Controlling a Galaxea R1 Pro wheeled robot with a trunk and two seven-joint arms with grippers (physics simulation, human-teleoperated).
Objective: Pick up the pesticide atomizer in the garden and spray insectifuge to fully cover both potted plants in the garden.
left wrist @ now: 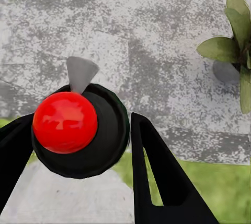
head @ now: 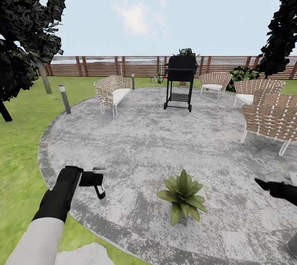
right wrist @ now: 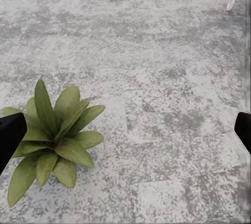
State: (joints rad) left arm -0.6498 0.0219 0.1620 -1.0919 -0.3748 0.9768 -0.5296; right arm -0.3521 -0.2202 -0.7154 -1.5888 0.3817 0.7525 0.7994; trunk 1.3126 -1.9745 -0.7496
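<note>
Glossy red nozzle tip [left wrist: 65,121], mottled rough grey stone patio [head: 140,141], woven-strap chairs [head: 270,118], wooden-slat fence [head: 103,66].

Between the left pincer [head: 97,180], clamped on the spray bottle [head: 100,191], and the potted plant [head: 182,195] lies bare paving [head: 140,149]; the open right pincer [head: 264,184] has free stone before it, chairs [head: 270,120] well beyond
</note>
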